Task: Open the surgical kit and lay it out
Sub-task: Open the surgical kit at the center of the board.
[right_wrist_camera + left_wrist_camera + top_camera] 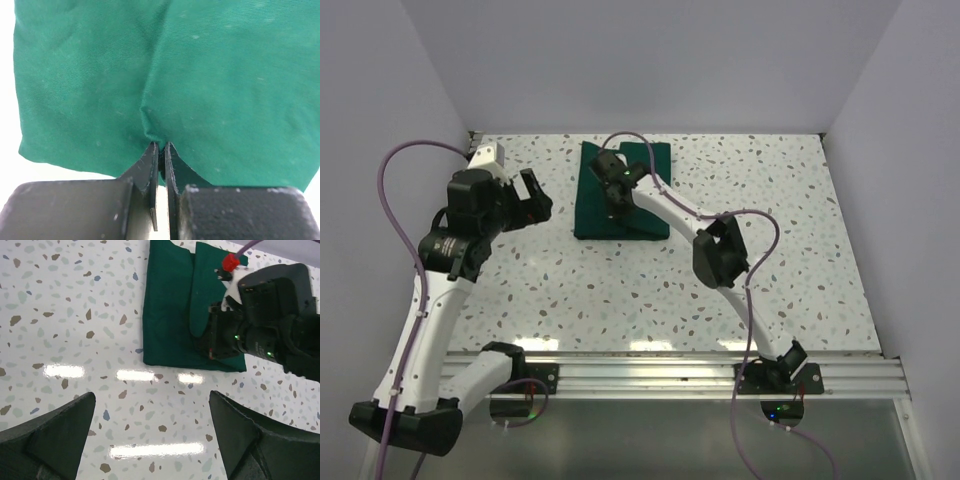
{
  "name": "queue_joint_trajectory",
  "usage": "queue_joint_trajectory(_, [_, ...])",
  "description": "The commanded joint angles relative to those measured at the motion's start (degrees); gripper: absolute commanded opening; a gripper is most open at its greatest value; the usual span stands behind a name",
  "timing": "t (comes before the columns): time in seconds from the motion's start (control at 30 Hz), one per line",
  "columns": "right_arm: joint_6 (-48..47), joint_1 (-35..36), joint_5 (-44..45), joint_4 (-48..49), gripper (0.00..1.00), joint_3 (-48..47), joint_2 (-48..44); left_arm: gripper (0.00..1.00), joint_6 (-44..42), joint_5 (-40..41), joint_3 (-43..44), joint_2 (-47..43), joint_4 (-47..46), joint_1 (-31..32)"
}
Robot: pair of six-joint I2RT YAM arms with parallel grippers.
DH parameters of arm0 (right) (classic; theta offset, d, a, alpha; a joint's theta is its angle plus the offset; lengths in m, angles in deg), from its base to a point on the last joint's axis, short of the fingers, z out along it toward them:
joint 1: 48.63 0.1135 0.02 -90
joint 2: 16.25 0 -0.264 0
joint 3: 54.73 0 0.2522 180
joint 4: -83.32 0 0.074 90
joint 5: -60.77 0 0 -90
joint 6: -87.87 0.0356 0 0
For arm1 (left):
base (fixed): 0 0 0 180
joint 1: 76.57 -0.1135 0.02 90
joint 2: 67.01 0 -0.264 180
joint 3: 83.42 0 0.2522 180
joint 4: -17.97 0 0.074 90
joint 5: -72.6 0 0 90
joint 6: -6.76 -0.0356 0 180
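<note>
Pinching a small fold of the dark green cloth wrap (225, 75), the right gripper (161, 146) has its two dark fingers pressed almost together, with a puckered ridge of fabric caught between the tips. From where I stand, the right arm reaches out from its base at the near edge and comes down on the wrap from above, its wrist sitting over the bundle's middle. The wrap (595, 205) lies as a folded rectangle on the speckled tabletop (520, 280), toward the far side and roughly centred between the two arms. One flap is laid over its upper face, and the far right corner looks a little loose. The left wrist view shows the near edge of the cloth (167, 315) lying flat and straight against the tabletop. Whatever is folded inside is hidden. The left gripper (152, 395) hangs above bare tabletop just to the left of the wrap, its fingers spread wide apart and holding nothing, well clear of the cloth. A purple cable (395, 170) loops off the left arm.
</note>
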Motion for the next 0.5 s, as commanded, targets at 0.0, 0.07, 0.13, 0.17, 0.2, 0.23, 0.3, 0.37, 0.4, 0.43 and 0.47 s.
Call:
queue_joint_trajectory(0.0, [1.9,-3.4,3.9,-1.9,0.0,0.5,-12.2,1.0,-3.1,4.8,4.4,2.9,-0.8,0.2])
queue_joint_trajectory(0.07, [2.7,-4.8,5.8,-1.5,0.0,5.2,-18.0,1.0,-4.2,5.8,5.4,6.1,-1.1,0.3])
queue_joint_trajectory(0.13, [3.3,-7.4,7.3,-1.2,0.0,11.2,-22.1,1.0,-4.9,5.7,5.3,7.9,-2.9,0.3])
queue_joint_trajectory(0.17, [3.7,-8.1,8.6,-1.0,0.0,13.3,-26.1,1.0,-5.7,5.4,4.5,9.5,-3.8,0.4])
queue_joint_trajectory(0.2, [3.8,-9.9,9.4,-0.3,0.0,17.7,-27.8,1.0,-6.2,5.3,4.0,10.3,-6.2,0.6])
queue_joint_trajectory(0.23, [4.0,-10.9,10.2,-0.2,0.0,19.8,-29.4,1.0,-6.6,5.2,3.3,11.2,-7.3,0.7])
queue_joint_trajectory(0.3, [4.0,-12.4,11.7,0.1,0.0,23.9,-33.6,1.0,-7.4,4.5,2.2,14.4,-9.2,1.3])
queue_joint_trajectory(0.37, [3.9,-14.3,12.9,0.1,0.0,29.6,-35.8,1.0,-7.9,3.3,2.0,18.8,-11.2,1.9])
queue_joint_trajectory(0.4, [3.8,-15.2,13.8,0.1,0.0,31.5,-37.4,1.0,-8.0,3.3,2.1,20.4,-12.1,3.4])
queue_joint_trajectory(0.43, [3.8,-15.4,14.4,0.1,0.0,35.3,-38.2,1.0,-8.1,3.6,2.2,21.9,-12.7,4.3])
queue_joint_trajectory(0.47, [3.8,-15.7,15.0,0.2,0.0,37.2,-38.8,1.0,-8.2,4.5,2.5,24.8,-13.0,6.9])
